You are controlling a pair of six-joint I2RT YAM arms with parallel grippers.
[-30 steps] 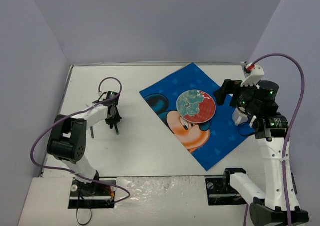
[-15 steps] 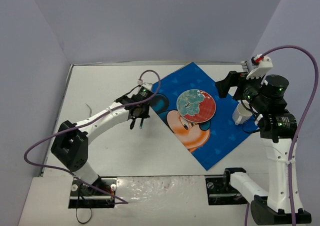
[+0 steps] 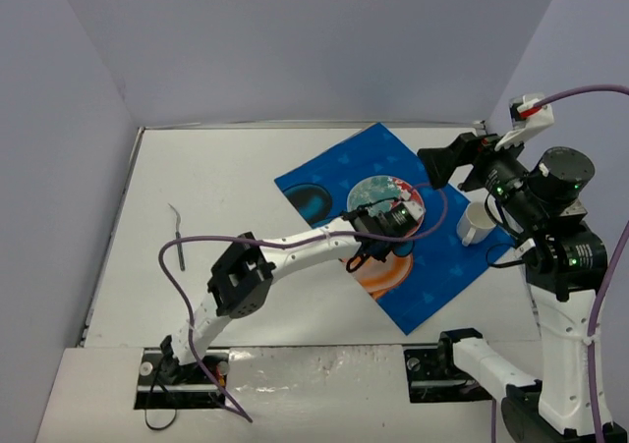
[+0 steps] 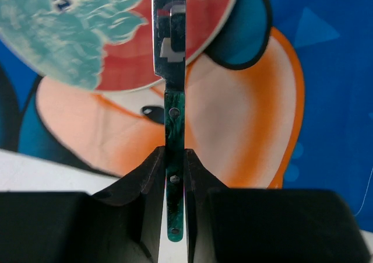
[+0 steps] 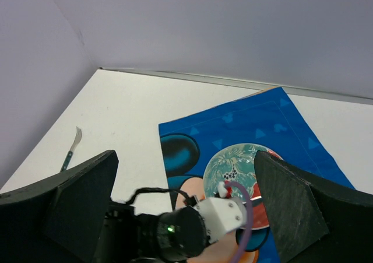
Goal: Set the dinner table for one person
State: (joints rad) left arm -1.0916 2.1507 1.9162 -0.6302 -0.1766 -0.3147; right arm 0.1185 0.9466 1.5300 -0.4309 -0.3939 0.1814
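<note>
My left gripper (image 3: 375, 233) is shut on a knife with a green handle (image 4: 173, 129) and hangs over the blue cartoon-mouse placemat (image 3: 432, 286). The knife's steel blade (image 4: 169, 30) reaches over the near edge of the round red-and-teal plate (image 3: 388, 199), which also shows in the left wrist view (image 4: 87, 41). My right gripper (image 3: 444, 164) is open and empty, raised at the back right, to the right of the plate; in its own view the gripper (image 5: 185, 155) points nearly level across the table, with the plate (image 5: 236, 161) ahead and below. The white dinner table (image 3: 226, 168) lies under all of it.
A white cup (image 3: 476, 223) stands at the placemat's right edge. A fork (image 3: 178, 229) lies on the table at the far left, and also shows in the right wrist view (image 5: 71, 149). Lavender walls close in the table on three sides.
My left arm has swung right, from the bare table's left part to over the placemat beside the plate. My right gripper has risen and drawn back from the cup.
</note>
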